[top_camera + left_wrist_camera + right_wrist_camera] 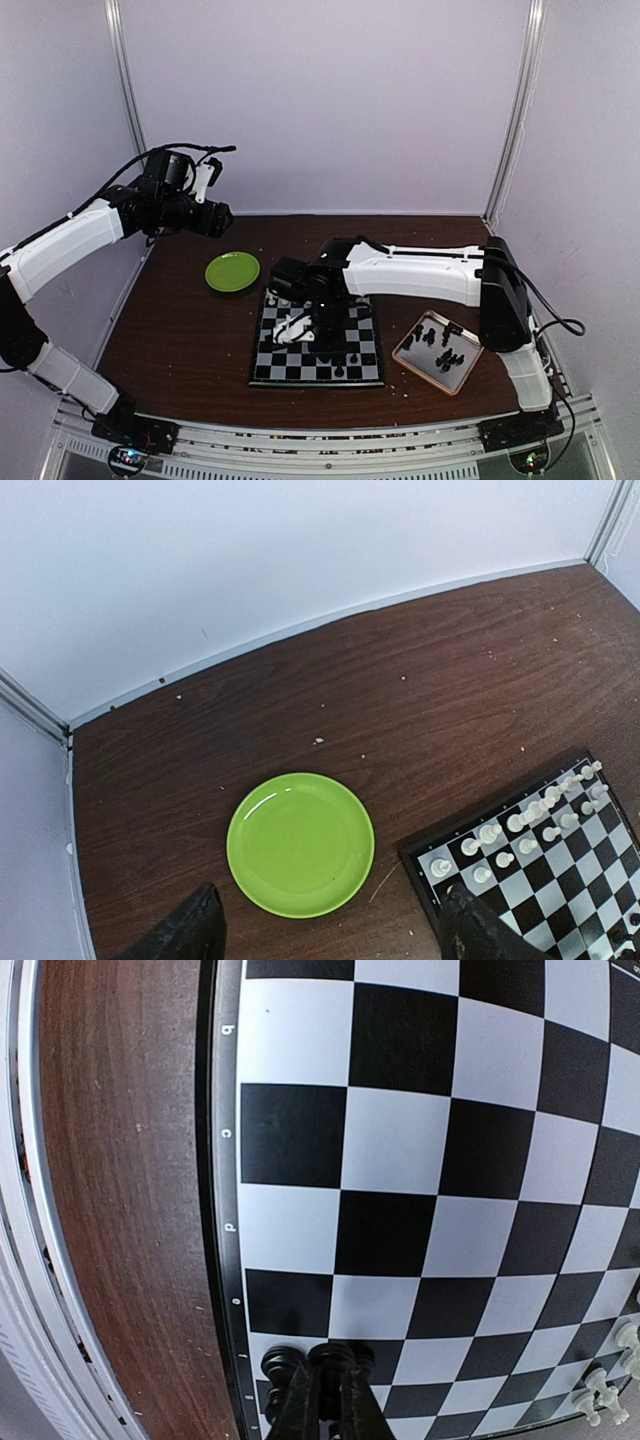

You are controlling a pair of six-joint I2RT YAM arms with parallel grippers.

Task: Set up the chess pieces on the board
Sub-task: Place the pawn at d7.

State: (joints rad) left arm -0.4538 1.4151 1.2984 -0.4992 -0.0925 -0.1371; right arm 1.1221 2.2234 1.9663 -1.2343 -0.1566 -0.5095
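Black side far from done, by the look of it. Directly under the right gripper (325, 1362): the board (270, 372), at its lettered edge, w/ the home squares b to e ahead of the tips bare. Nearly shut, fingers not quite together. Only a few black pieces (340, 372) on the board, exact squares too small to read. One of them just beside the tips and another right at them, most likely pinched. Well off to that gripper's right, the tray (410, 335) w/ a good many black pcs in it, so most of that set yet to be moved.

White side approx. complete. Two rows of white pieces (520, 825) along the board edge farthest from the right gripper, and below and to the right of the left gripper (330, 905). Can't count all sixteen, though the row ends are in frame. Order within the rows not readable either.

Left gripper: jaws wide apart, nothing between them, held high over the table (300, 680) w/ the green plate (300, 845) directly beneath. No pieces on the plate.

Judged roughly half done. Left to do: carry the black pcs from the tray over to the two rows nearest the right gripper, then check each for upright & centred on its square.
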